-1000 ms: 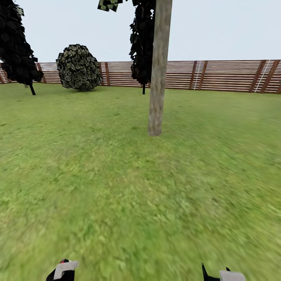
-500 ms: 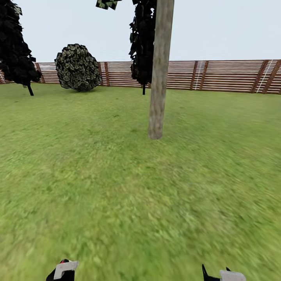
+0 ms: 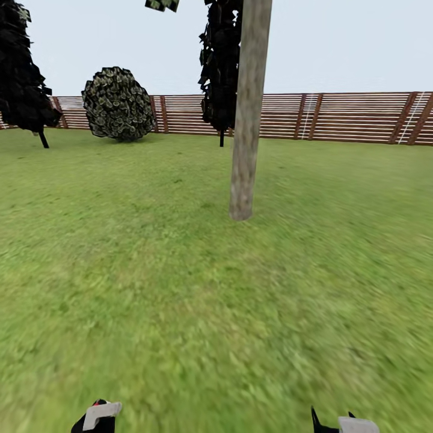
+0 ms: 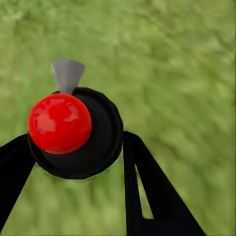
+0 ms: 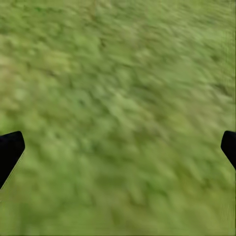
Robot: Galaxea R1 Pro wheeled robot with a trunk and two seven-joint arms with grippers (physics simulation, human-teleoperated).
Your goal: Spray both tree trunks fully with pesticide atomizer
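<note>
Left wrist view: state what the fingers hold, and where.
Apparently the pesticide atomizer: the left gripper has its fingers on either side of the dark round body, beneath the red cap.

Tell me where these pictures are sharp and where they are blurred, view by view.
Head view: the trunk, fence and bush are fairly crisp; the near grass is smeared. Left wrist view: the red-topped bottle in the left tool is sharp over soft grass. Right wrist view: the grass is all streaky blur, with no cast shadows.
</note>
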